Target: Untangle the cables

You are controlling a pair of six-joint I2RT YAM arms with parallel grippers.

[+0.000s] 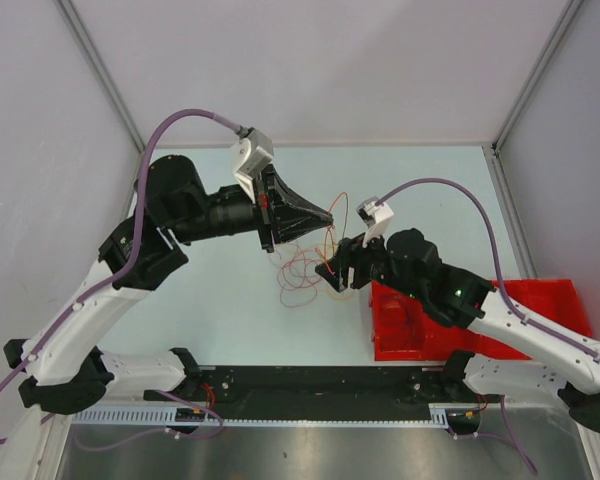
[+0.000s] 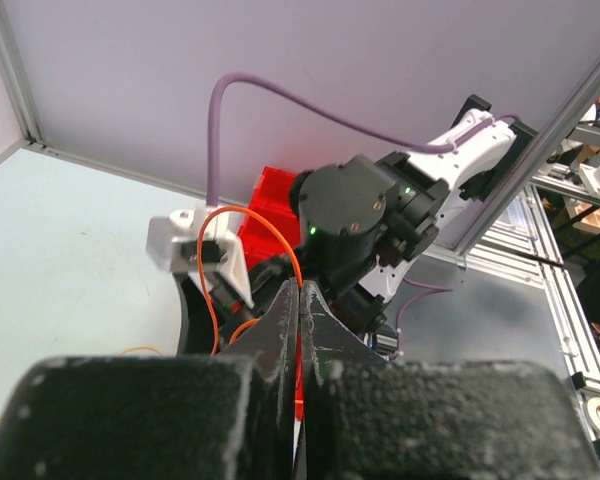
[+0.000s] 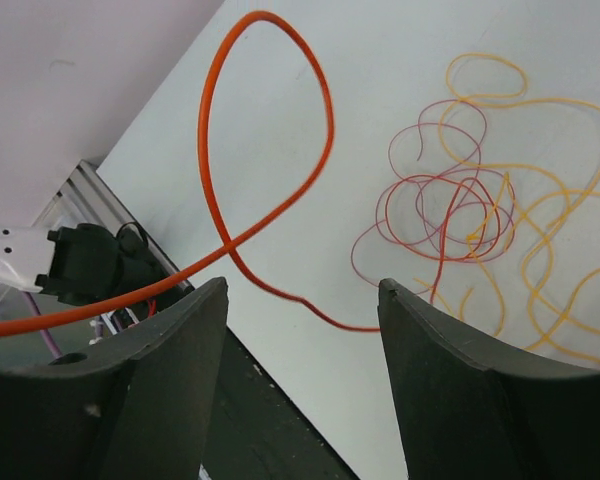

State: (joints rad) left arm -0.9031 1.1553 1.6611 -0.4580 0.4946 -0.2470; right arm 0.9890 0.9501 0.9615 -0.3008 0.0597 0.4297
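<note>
The cables (image 1: 302,272) lie as a loose tangle of thin red, purple-grey and yellow loops on the pale table between the two arms. My left gripper (image 1: 330,216) is raised above the tangle and shut on an orange cable (image 2: 280,232) that arcs up from its closed jaws (image 2: 302,292). My right gripper (image 1: 333,274) is open just right of the tangle. In the right wrist view the open gripper (image 3: 302,288) frames the orange loop (image 3: 206,130) hanging in front, the red and purple rings (image 3: 442,210) and the yellow loops (image 3: 540,200) on the table beyond.
A red bin (image 1: 420,322) stands at the near right, under my right arm; it also shows in the left wrist view (image 2: 268,196). The black base rail (image 1: 310,385) runs along the near edge. Grey walls close in the table on three sides.
</note>
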